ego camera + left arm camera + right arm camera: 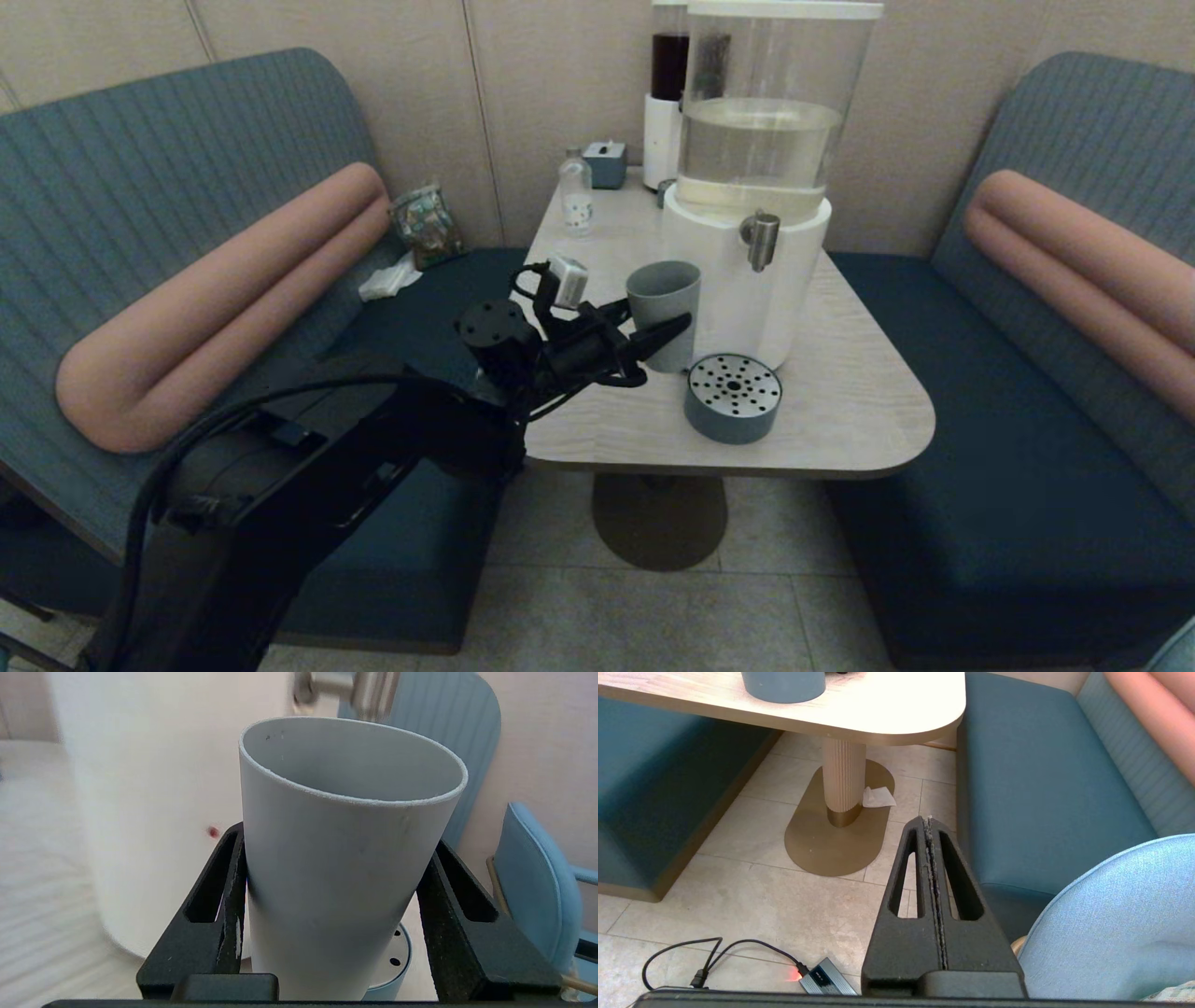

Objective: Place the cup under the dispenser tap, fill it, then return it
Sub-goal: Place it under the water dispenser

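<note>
The grey-blue cup (663, 297) is upright between the fingers of my left gripper (661, 315), which is shut on its lower half. It sits beside the white base of the big dispenser (738, 289), left of and lower than the steel dispenser tap (763, 238). In the left wrist view both black fingers (229, 882) press the cup (341, 858), my left gripper (337, 837) holds it, and the tap (369, 690) shows above and beyond its rim. Whether the cup's foot rests on the table I cannot tell. My right gripper (927, 820) hangs shut over the floor, beside the table.
A round grey-blue tray with a perforated steel top (733, 397) stands in front of the dispenser, close to the cup. A small clear bottle (576, 194), a tissue box (606, 163) and a slimmer dispenser with dark liquid (667, 93) stand further back. Benches flank the table (859, 401).
</note>
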You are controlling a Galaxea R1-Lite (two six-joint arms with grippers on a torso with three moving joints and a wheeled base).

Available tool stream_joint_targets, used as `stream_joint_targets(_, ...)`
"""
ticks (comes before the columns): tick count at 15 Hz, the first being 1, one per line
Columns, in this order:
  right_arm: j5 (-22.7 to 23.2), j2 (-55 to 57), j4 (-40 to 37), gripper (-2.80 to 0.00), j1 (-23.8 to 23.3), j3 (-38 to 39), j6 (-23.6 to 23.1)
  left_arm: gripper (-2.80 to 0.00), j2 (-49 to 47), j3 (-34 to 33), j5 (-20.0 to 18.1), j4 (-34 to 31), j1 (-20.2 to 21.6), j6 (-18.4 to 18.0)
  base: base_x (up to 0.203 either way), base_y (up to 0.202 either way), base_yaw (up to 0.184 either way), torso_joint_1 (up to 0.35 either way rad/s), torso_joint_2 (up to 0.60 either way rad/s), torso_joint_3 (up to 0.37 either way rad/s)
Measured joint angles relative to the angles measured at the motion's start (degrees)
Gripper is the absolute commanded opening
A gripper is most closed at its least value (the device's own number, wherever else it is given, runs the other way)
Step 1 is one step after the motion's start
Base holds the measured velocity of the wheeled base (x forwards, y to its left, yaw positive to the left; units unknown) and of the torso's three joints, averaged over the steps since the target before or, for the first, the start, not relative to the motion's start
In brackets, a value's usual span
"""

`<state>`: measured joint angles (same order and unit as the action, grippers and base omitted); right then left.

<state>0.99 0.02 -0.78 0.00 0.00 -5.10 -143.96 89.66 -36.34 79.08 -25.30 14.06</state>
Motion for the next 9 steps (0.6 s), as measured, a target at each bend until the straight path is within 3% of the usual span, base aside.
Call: stream_joint_targets(9,-0.09,0.0,-0.18,-2.8,0.0,0.0,0.18,-2.8,-9.93,16.68,-0.06,-4.05,-2.6,0.02,0.0,0.0,0.0,0.0,0.0,0.0)
